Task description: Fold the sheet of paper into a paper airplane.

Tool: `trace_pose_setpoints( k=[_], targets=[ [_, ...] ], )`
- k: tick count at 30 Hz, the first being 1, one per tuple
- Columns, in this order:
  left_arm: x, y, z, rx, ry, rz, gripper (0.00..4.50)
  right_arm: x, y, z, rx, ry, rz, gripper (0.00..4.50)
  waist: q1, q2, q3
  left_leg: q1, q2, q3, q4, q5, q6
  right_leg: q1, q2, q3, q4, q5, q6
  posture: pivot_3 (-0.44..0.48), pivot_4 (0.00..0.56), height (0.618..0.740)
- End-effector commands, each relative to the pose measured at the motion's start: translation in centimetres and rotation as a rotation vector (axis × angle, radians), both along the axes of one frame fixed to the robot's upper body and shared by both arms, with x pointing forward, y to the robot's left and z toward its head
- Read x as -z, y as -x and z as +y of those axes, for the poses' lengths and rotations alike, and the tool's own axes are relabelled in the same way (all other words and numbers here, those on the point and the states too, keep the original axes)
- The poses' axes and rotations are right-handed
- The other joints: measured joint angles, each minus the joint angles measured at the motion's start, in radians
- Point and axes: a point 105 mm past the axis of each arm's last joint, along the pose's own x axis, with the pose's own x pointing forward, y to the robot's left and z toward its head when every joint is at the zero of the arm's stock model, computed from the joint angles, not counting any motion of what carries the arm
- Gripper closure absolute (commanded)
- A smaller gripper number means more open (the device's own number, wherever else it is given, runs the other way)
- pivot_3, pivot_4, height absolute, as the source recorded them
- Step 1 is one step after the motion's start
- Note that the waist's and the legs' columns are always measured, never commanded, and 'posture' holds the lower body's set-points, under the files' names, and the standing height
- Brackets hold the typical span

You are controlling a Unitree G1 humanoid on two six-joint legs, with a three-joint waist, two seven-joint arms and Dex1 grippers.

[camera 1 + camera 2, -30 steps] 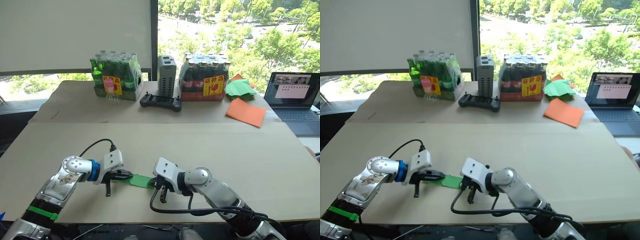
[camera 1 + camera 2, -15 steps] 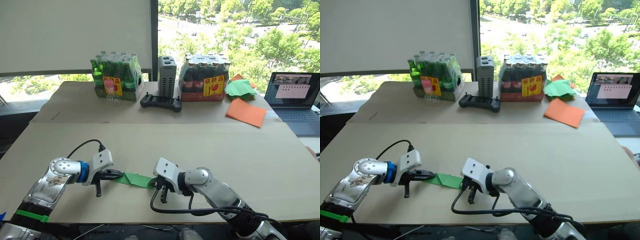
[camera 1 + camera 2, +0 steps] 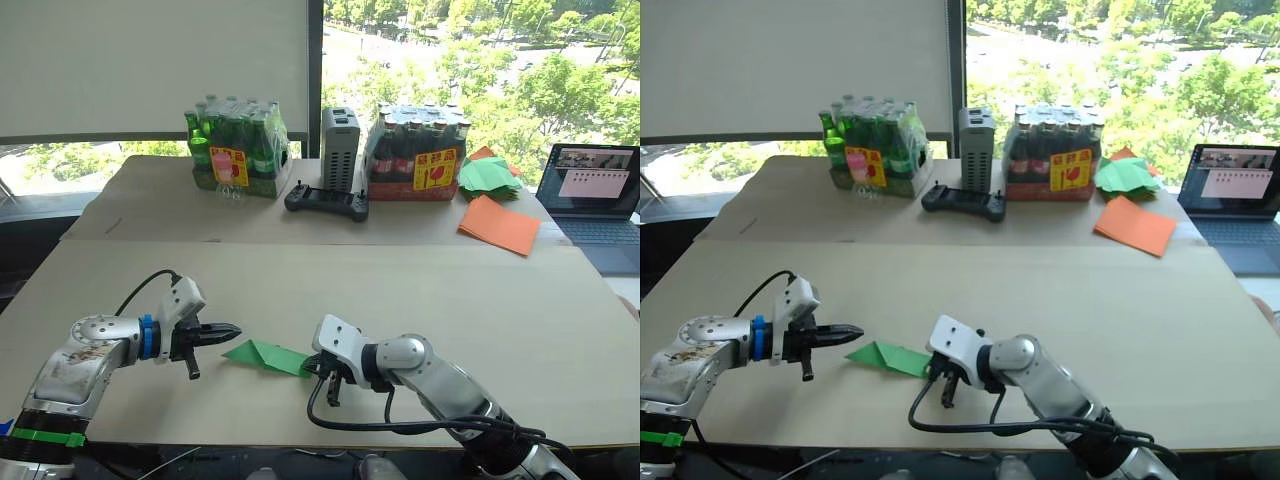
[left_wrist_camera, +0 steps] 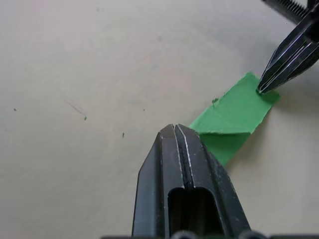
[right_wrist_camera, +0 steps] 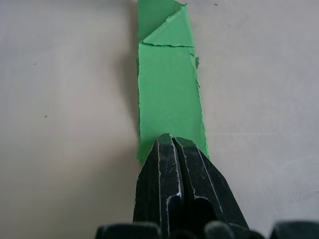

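Pulled back from the paper, my left gripper (image 3: 228, 329) now hangs just off the pointed tip, fingers pressed together and holding nothing, where a second ago it sat over that end. My right gripper (image 5: 172, 149) has its closed tips pressing the opposite end of the paper airplane (image 3: 265, 355), a narrow folded green strip with a triangular nose, lying on the near table (image 3: 480, 300). I judge the folding is nearly finished, maybe awaiting release.
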Motion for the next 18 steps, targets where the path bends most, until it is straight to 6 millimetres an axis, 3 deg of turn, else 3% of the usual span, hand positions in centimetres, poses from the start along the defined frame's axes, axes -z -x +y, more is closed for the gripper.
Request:
trace_pose_setpoints(
  k=[1,4,8,13,17,18],
  targets=[
    [-0.6,1.6,0.0,0.021,0.045,0.022,4.50,-3.9,0.4,0.0,-0.001,-0.108,-0.071,4.45,-0.005,0.000,0.000,-0.001,0.000,0.000,0.000,0.000,0.000,-0.001,0.000,0.000,0.000,0.000,0.000,0.000,0.150,0.740],
    [0.5,2.6,0.6,0.002,0.008,0.047,4.50,-5.7,1.0,-0.2,-0.002,-0.180,-0.094,4.45,-0.005,0.000,0.001,-0.001,0.001,0.000,0.000,0.000,0.000,-0.002,0.001,0.000,0.000,0.000,0.000,0.000,0.150,0.740],
    [0.2,3.3,0.2,-0.004,0.038,0.045,4.50,-5.8,1.9,-1.0,0.005,-0.233,-0.088,3.21,0.008,-0.002,0.002,-0.002,0.001,-0.001,0.000,0.000,0.000,-0.002,0.000,-0.001,0.000,0.000,0.000,0.000,0.150,0.740],
    [-0.1,3.6,0.6,-0.027,0.058,0.053,3.19,-5.5,3.7,-1.1,-0.060,-0.270,-0.029,1.59,0.006,-0.002,0.002,-0.002,0.000,0.000,0.000,0.000,0.000,-0.001,-0.001,-0.001,-0.001,0.000,0.000,0.000,0.150,0.740],
    [0.0,3.7,0.5,-0.028,0.044,0.053,1.69,-4.4,4.3,-0.3,-0.114,-0.281,0.067,0.11,-0.004,-0.003,0.002,-0.001,0.001,0.000,0.000,0.000,0.000,-0.001,0.000,-0.001,0.000,0.000,0.000,0.000,0.150,0.740],
    [-0.1,3.7,0.5,-0.029,0.041,0.049,1.38,-4.0,4.5,0.1,-0.141,-0.280,0.100,0.00,-0.004,-0.003,0.002,-0.001,0.001,0.000,0.000,0.000,0.000,-0.001,0.001,-0.001,0.000,0.000,0.000,0.000,0.150,0.740]
  ],
)
